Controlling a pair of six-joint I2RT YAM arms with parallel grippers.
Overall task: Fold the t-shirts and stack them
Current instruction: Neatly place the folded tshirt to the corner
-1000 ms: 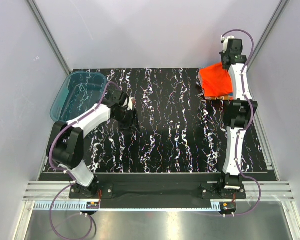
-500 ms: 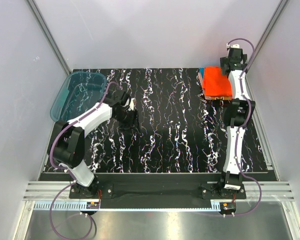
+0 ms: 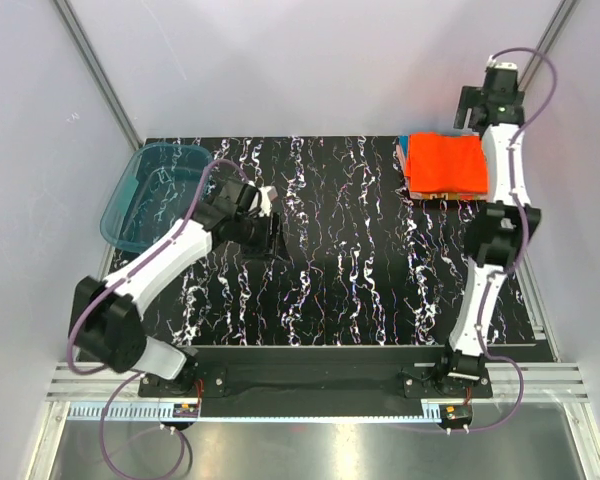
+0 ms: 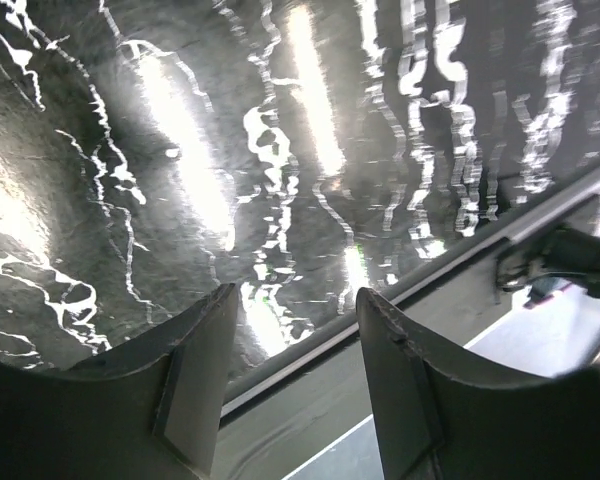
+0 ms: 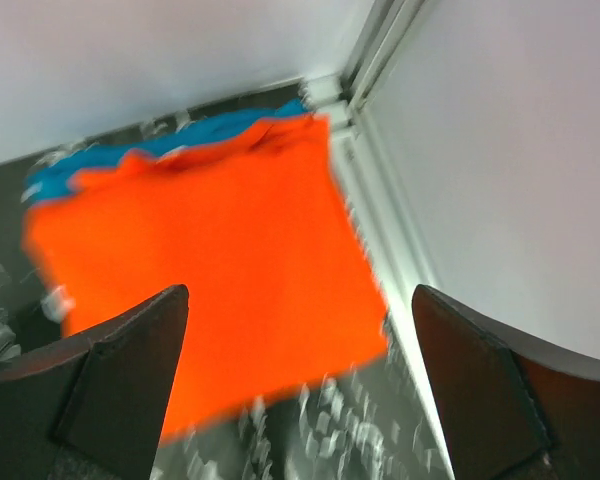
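Note:
A bright orange-red t-shirt (image 3: 445, 164) lies folded flat on top of a stack at the table's back right corner. A teal blue t-shirt (image 3: 404, 147) shows as an edge under it, and a pinkish-orange edge (image 3: 442, 194) peeks out at the front. In the right wrist view the orange-red t-shirt (image 5: 200, 270) fills the middle, with the teal blue one (image 5: 170, 148) behind. My right gripper (image 3: 477, 108) (image 5: 300, 295) hangs above the stack's back right side, open wide and empty. My left gripper (image 3: 271, 230) (image 4: 297, 295) is open over the table's left-middle, holding nothing.
A translucent teal tub (image 3: 150, 190) stands at the table's left edge, behind my left arm. The black marbled table (image 3: 350, 260) ends in a metal rail (image 4: 450, 265) at the near side. Enclosure walls and a corner post (image 5: 375, 45) stand close behind the stack.
My right gripper has opened and let go of the orange-red t-shirt, then lifted back and to the right. The shirt now lies flat on the stack. My left arm reached slightly right.

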